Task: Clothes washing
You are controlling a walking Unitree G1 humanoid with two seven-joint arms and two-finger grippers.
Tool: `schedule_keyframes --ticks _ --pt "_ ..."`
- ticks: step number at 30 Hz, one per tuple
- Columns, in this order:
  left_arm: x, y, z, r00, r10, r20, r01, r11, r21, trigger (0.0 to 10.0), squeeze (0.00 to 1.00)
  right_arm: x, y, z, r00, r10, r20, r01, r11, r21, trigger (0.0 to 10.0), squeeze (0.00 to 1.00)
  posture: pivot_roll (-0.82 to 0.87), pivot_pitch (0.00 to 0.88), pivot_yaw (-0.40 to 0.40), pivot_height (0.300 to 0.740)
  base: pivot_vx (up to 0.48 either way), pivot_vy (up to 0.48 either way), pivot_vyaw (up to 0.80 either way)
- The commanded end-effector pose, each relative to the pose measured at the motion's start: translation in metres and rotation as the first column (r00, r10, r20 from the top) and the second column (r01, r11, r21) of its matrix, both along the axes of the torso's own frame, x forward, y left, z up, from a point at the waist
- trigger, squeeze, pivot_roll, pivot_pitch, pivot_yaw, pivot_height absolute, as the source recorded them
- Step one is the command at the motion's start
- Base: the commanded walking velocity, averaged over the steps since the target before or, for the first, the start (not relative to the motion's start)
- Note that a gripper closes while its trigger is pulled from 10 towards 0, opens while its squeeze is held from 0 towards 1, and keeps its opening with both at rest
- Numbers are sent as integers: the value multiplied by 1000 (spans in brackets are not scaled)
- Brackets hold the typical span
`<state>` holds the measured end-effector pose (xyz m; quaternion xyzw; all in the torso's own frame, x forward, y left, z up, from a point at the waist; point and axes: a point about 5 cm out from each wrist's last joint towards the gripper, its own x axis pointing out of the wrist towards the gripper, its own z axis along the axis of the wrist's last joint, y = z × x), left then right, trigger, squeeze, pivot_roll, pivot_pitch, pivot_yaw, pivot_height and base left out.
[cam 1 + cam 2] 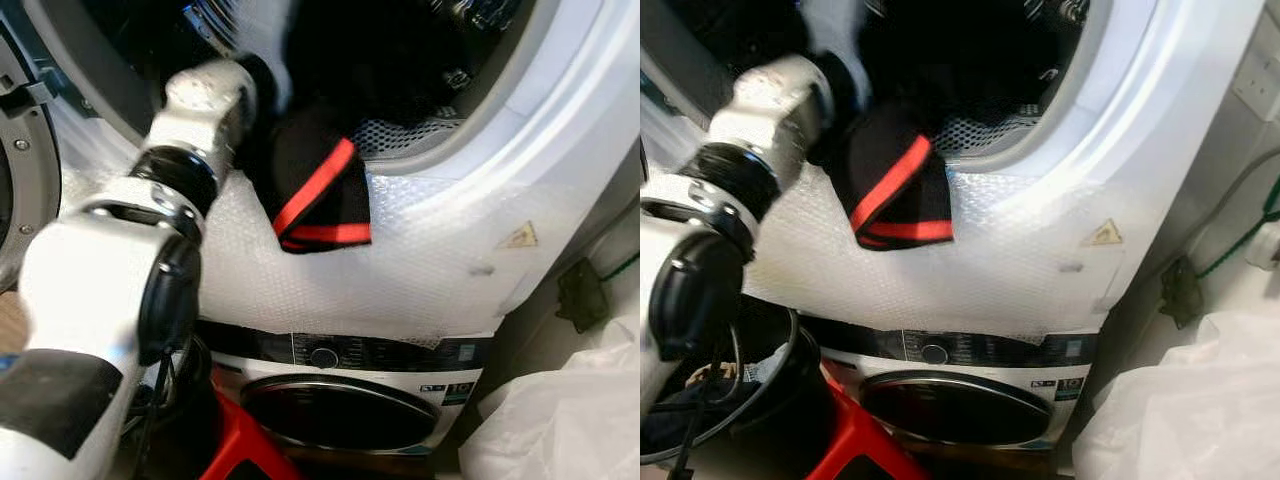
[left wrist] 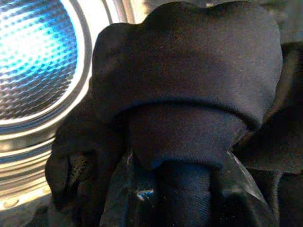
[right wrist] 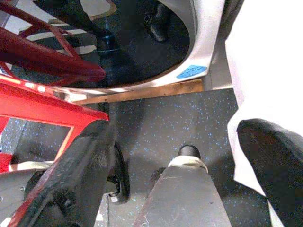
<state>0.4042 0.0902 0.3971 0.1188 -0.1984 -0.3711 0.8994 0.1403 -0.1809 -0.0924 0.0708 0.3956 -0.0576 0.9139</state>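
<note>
- Laundry corner: two stacked front-loaders, the upper washing machine (image 1: pixel 420 270) wrapped in bubble film, a red stool (image 1: pixel 240 450) on the speckled floor below.
- Left arm reaches into the open drum (image 2: pixel 38 56); the left gripper (image 2: pixel 182 189) has its fingers clamped on a wad of dark cloth.
- The black garment with red stripes (image 1: pixel 320 195) sags out over the door rim, half in, half out.
- Risk, I'd say: that dangling end slips to the floor or gets caught by the door.
- Drum holds more dark laundry.
- Right gripper (image 3: pixel 175 156) hangs idle by the stool, fingers apart.
</note>
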Motion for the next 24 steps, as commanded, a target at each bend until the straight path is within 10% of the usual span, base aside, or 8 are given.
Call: schedule_keyframes --ticks 1,5,6,8,12,24 --pt "3 -11 -29 991 -69 -114 81 992 99 10000 0 -69 4 -23 968 -28 -251 35 999 23 10000 0 -101 235 132 740 0 0 0" --pt "1 -8 -17 991 -97 -96 101 994 34 10000 133 -68 3 -23 967 -28 -253 34 999 20 10000 0 -95 235 130 740 0 0 0" --pt "1 -6 -16 992 -91 -91 94 995 31 10000 671 -68 3 -23 967 -27 -252 33 999 20 10000 0 -90 233 129 740 0 0 0" --pt "1 -3 -11 995 -65 -75 66 998 17 10000 1000 -66 3 -23 968 -25 -250 31 999 20 10000 0 -85 232 129 740 0 0 0" --pt "2 10 2 999 15 -49 -19 995 -100 10000 1000 -62 6 -22 970 -18 -243 25 999 26 10000 0 -83 226 127 740 0 0 0" --pt "-5 17 19 999 -54 4 54 995 -88 10000 1000 -57 10 -22 972 -8 -236 17 999 36 10000 0 -69 221 126 740 0 0 0"
